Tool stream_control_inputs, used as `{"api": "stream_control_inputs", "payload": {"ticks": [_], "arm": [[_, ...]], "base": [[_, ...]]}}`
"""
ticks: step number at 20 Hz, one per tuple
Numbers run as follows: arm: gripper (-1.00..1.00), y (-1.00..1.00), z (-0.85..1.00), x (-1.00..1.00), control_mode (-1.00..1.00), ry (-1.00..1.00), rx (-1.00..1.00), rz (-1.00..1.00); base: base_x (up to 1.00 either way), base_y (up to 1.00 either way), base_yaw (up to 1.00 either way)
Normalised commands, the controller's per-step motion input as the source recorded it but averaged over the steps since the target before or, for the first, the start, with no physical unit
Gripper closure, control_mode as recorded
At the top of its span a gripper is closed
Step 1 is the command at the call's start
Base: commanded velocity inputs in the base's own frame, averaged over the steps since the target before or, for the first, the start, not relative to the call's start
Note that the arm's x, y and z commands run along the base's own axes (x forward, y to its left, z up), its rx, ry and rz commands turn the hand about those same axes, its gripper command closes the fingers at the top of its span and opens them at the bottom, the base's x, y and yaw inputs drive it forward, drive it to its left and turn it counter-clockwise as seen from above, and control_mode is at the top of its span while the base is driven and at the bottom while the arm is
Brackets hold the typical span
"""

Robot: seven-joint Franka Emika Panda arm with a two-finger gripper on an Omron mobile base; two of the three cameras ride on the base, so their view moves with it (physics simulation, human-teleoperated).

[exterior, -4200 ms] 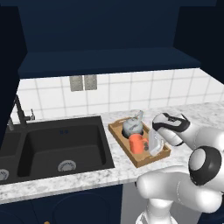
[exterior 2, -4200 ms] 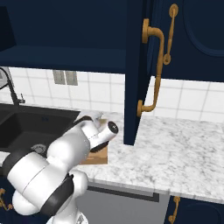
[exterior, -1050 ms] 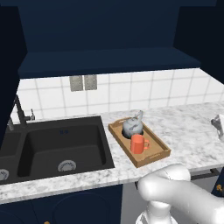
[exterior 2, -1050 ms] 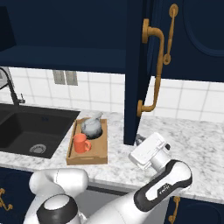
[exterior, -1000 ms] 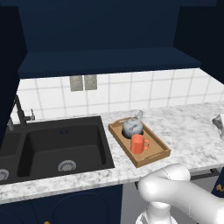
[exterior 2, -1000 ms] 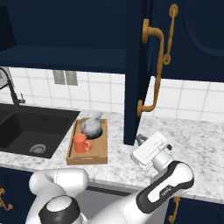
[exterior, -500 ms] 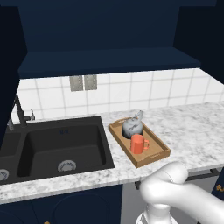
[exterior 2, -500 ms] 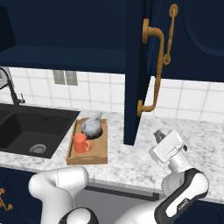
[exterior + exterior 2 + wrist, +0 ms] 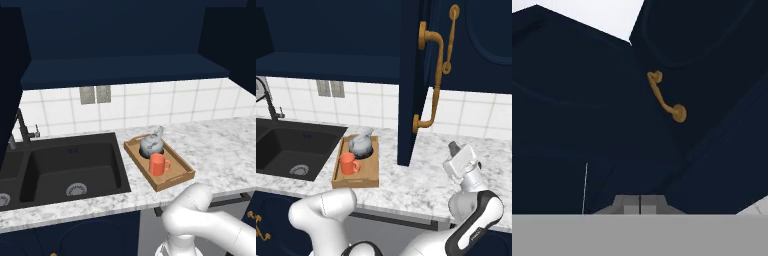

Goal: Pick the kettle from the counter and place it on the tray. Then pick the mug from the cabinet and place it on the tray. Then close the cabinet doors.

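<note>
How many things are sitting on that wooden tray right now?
2: a grey kettle at the far end of the tray, and an orange-red mug just in front of it.

wooden tray (image 9: 176,176), speckled marble-look counter (image 9: 220,150), brass-gold handles (image 9: 432,82)

Looked over everything and there was no readable text, brand, number or sign anywhere. The dark navy cabinet doors with brass-gold handles (image 9: 432,80) were plain, the light-brown wooden tray (image 9: 176,177) carried no label, and the small orange-red mug (image 9: 158,164) and rounded grey-silver kettle (image 9: 150,144) had no print either.
</note>
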Motion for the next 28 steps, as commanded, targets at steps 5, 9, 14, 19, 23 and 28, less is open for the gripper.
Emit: {"api": "stream_control_inputs", "payload": {"ticks": [5,9,14,19,23,28], "arm": [[1.00,-0.37,0.40,0.14,-1.00,0.00,0.16,0.00],[1.00,-0.01,0.54,0.01,-1.00,-0.01,0.04,-0.01],[1.00,0.14,0.60,-0.05,-1.00,-0.05,0.00,-0.07],[1.00,0.55,0.57,-0.20,-1.00,-0.11,0.00,-0.10],[1.00,0.59,0.64,-0.28,-1.00,-0.16,0.00,-0.09],[1.00,0.59,0.66,-0.32,-1.00,-0.18,0.00,-0.08]], "base": [[0.00,0.00,0.00],[0.00,0.00,0.00],[0.00,0.00,0.00],[0.00,0.00,0.00],[0.00,0.00,0.00],[0.00,0.00,0.00]]}}
